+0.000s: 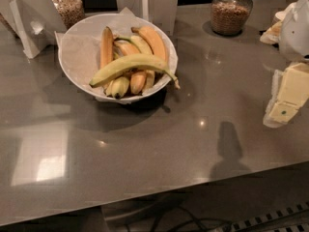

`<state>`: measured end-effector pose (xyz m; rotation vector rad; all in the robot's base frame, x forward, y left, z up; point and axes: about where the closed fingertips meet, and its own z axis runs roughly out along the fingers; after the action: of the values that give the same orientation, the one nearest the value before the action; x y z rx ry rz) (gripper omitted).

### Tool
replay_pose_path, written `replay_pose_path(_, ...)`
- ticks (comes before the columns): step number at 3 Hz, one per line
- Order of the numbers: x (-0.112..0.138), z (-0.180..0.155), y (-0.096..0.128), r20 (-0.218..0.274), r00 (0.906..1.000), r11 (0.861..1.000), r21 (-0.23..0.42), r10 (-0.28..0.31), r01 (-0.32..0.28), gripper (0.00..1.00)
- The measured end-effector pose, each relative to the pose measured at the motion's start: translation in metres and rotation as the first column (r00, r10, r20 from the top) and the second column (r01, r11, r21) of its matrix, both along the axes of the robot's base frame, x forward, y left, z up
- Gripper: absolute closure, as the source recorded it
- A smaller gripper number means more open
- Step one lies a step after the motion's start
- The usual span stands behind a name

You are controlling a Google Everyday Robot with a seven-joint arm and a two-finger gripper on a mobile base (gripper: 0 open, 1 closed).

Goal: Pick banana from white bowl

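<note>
The long yellow-green banana (129, 64) lies across the top of several shorter, riper orange-yellow bananas (145, 40) in the white bowl (72, 42). Its thin stem hangs over the bowl's right rim. The bowl is lined with white paper and stands at the back left of the grey counter. My gripper (284, 109), white with pale yellow fingers, hangs at the right edge of the camera view. It is above the counter, well to the right of the bowl, and holds nothing that I can see.
A glass jar of grain (231, 11) stands at the back right, another jar (67, 6) behind the bowl at the left. White folded stands (29, 25) and a white box (154, 4) sit behind the bowl. The counter's front edge (159, 190) runs across below.
</note>
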<state>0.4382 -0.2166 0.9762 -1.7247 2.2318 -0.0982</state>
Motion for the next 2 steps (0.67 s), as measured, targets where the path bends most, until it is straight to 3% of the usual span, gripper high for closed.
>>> replay_pose_path(1,0.002,0.002,0.004,0.020,0.9998,1.000,0.013,0.009,-0.009,0.00)
replay_pose_path(2,0.013,0.002,0.021,0.073,0.9959,0.996,0.068,0.054,-0.059,0.00)
